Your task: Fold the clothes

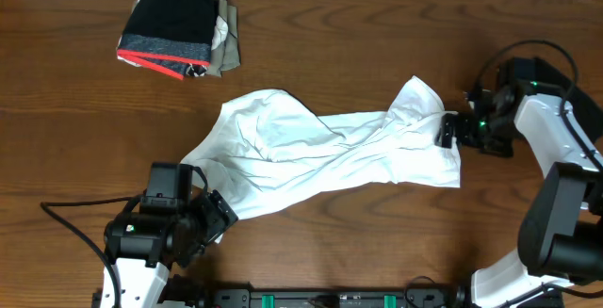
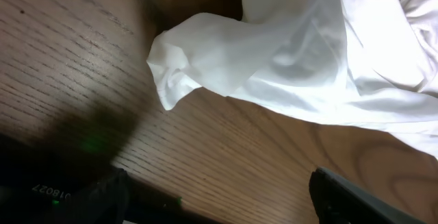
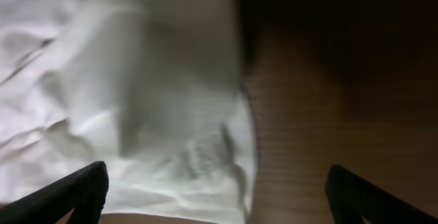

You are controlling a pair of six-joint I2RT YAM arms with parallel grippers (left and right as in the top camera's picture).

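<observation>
Across the middle of the broad brown wood-grain surface lies the large white shirt of thin wrinkled cloth. It is bunched and twisted into a long diagonal heap, neither spread flat nor folded. Well apart from it, toward the far left corner, sits a small stack of dark folded garments with a red-edged band.

The likeliest trouble is a poor grasp. The cloth is thin and lies in rumpled layers, so jaws closing on a hem may pinch only one layer, or too many. A pull would then drag the whole heap over the wood instead of opening it out. At its near-left end the fabric finishes in a small curled lump, and a closing there could miss it and meet bare wood.

The left gripper reaches in high from the near edge, aimed at that curled end and just beside it, jaws wide and empty. The right gripper comes in low from the right, jaws spread wide and holding nothing, the shirt's right hem lying beneath them.
</observation>
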